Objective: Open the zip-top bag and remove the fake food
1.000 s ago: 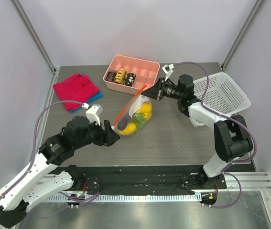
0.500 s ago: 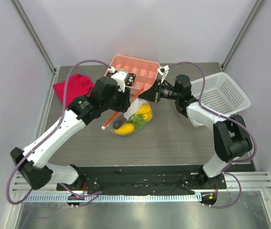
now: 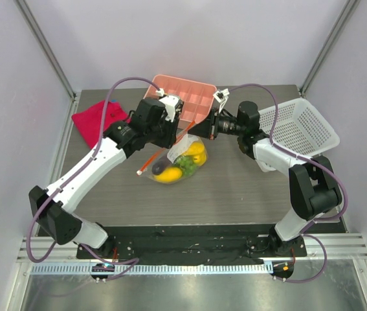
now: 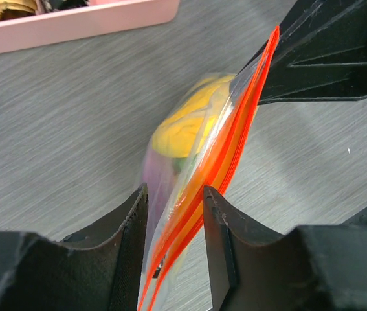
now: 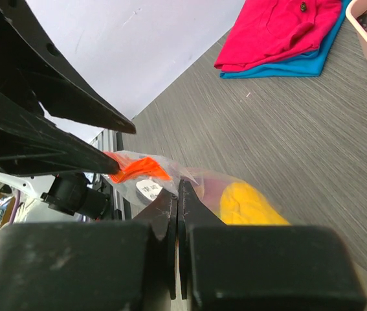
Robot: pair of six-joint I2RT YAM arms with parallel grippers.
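Note:
The zip-top bag [image 3: 178,161] is clear, with an orange-red zipper strip [image 3: 149,162] slanting up toward my right gripper [image 3: 204,127]. That gripper is shut on the bag's upper plastic corner [image 5: 170,178] and holds that end up. My left gripper [image 3: 181,135] is open, its fingers [image 4: 130,241] astride the zipper strip [image 4: 232,152] without pinching it. The fake food is inside the bag: yellow pieces [image 3: 197,152], green grapes [image 3: 186,163] and a purple piece [image 3: 160,167]. A yellow piece [image 5: 248,204] also shows in the right wrist view.
The pink tray [image 3: 189,92] with rolled-up patterned socks stands just behind the bag. A white mesh basket [image 3: 303,126] stands at the right. A red cloth over a blue one [image 3: 92,118] lies at the back left.
My left arm has left the bag's lower end and swung up and back to the zipper strip near the right gripper. The bag's lower end has sagged. The right gripper still holds.

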